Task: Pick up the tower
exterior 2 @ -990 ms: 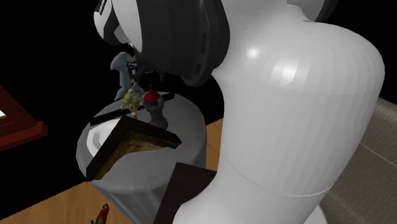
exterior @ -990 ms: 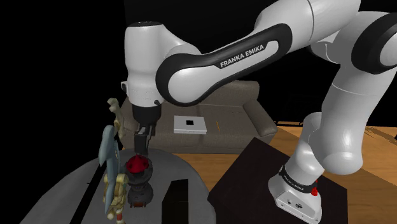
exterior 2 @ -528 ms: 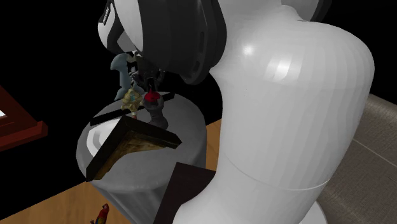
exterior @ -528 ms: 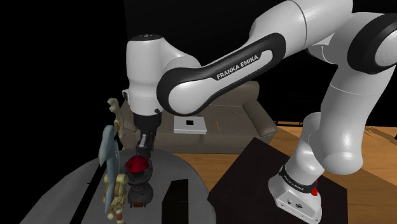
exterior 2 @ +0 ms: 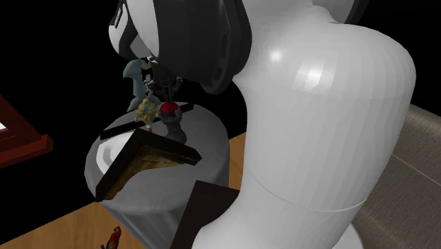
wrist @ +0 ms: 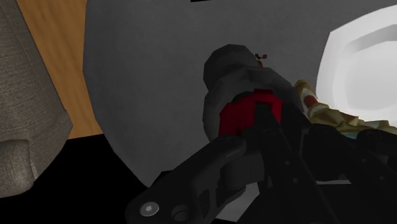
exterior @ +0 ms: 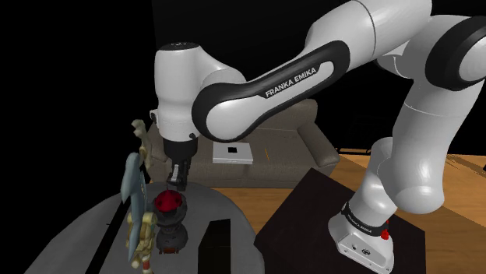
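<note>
The tower (exterior: 170,226) is a dark, squat turned piece with a red top, standing upright on a round grey table (exterior: 78,233). My gripper (exterior: 177,185) comes down from above onto its top. In the wrist view the black fingers (wrist: 222,159) close in on the red cap of the tower (wrist: 232,76), and my gripper (wrist: 261,130) is shut on that cap. In the second exterior view the tower (exterior 2: 172,122) stands below my gripper (exterior 2: 165,95), clear of the arm's bulk.
A grey-blue shark-like figure (exterior: 132,191) and a tan figurine (exterior: 140,237) stand close beside the tower. A black box (exterior: 214,249), a dark picture frame (exterior 2: 145,159) and a white dish (wrist: 362,70) share the table. A sofa (exterior: 288,132) lies beyond.
The fingers have gone from open to shut around the tower's red top, after the hand shifted slightly over it. The tower stays on the table.
</note>
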Action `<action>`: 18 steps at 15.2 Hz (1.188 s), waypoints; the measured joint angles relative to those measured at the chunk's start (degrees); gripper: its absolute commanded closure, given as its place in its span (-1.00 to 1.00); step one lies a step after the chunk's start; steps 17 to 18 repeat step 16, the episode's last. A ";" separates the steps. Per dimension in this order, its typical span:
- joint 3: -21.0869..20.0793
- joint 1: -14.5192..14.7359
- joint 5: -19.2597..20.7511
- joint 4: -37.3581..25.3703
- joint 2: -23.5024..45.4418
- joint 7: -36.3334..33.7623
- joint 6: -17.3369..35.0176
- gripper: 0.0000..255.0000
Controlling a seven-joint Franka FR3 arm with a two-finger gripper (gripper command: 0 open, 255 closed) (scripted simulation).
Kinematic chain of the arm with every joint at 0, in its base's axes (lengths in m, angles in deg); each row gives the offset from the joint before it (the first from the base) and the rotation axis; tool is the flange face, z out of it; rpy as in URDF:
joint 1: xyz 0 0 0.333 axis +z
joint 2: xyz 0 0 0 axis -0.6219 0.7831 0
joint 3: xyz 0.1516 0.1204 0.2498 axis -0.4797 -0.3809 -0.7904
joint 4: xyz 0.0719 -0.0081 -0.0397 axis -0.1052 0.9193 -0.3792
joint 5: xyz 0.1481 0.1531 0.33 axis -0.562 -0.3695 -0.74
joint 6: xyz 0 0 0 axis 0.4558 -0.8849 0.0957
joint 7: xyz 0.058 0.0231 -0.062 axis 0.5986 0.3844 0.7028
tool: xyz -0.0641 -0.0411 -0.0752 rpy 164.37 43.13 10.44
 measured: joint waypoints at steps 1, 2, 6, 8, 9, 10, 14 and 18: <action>-0.01 -0.01 -0.06 -0.21 -0.13 0.03 -0.37 1.00; -0.06 0.00 -0.16 -0.57 -0.38 0.01 -0.98 1.00; -0.12 -0.10 -0.55 -2.38 -1.35 0.22 -3.71 1.00; -0.19 -0.14 -0.83 -2.97 -2.09 0.32 -4.98 1.00; -0.19 -0.15 -0.89 -3.45 -2.21 0.34 -5.58 1.00; -0.19 -0.19 -0.96 -4.14 -2.36 0.43 -6.42 1.00; -0.21 -0.28 -1.28 -6.13 -3.21 0.61 -9.19 1.00; -0.23 -0.30 -1.40 -7.10 -3.52 0.64 -10.46 1.00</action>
